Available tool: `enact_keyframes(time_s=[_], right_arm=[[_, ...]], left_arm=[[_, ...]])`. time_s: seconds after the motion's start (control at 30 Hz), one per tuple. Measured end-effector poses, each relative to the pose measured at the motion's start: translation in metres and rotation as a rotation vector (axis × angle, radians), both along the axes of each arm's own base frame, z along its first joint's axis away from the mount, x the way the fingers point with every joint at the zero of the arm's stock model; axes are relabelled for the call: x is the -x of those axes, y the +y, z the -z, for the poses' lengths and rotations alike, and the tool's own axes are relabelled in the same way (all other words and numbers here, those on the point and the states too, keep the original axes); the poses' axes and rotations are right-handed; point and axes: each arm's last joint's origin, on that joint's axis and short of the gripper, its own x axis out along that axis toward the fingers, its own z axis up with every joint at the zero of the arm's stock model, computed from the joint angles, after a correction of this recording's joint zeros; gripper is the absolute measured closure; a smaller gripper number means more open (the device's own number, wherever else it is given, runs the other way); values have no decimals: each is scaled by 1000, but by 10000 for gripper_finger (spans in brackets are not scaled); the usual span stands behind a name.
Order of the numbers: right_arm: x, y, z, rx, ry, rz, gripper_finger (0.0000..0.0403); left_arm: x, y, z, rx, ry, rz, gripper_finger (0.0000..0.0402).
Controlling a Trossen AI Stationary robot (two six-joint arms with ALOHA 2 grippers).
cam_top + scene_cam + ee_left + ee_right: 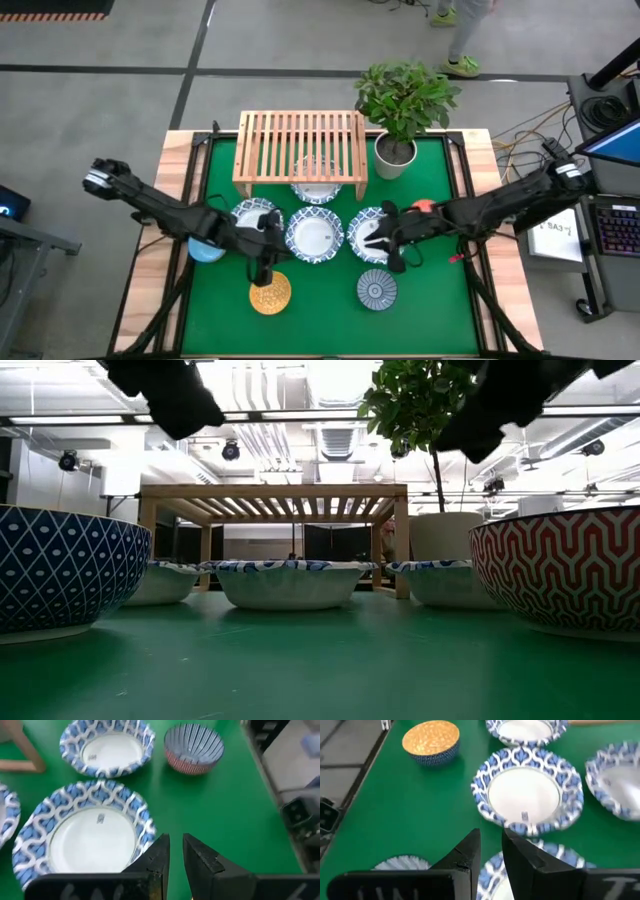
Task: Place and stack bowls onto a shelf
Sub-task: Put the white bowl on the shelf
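Slatted light-wood shelf (300, 148), glossy glazed bowls (314, 235), matt green table mat (330, 315)

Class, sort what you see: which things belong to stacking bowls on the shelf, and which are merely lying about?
Job: shelf; white blue-rimmed bowls; light-blue bowl; yellow bowl; grey-blue striped bowl.
Lying about: potted plant; keyboard.

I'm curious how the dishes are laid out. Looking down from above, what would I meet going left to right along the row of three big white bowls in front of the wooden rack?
Left white bowl → middle white bowl → right white bowl, partly under the right gripper.
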Motion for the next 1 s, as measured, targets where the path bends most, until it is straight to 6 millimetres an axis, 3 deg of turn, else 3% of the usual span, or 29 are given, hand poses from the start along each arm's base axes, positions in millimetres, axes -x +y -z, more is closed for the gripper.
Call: enact_keyframes(time_s=[0.27,0.53,0.67,0.77,1.0], right_arm=[[-47,12,-2,107,34,10,335],[-95,23,-5,253,152,54,335],[-114,25,-8,375,243,138,335],[-124,26,-6,473,324,181,335],[-147,25,-5,658,374,181,335]], left_arm=[[7,0,-10,-139,28,53,366],[34,18,-43,-508,-130,-171,366],[49,25,-55,-522,-171,-219,366],[56,27,-56,-463,-194,-235,366],[67,29,-32,-467,-156,-219,366]])
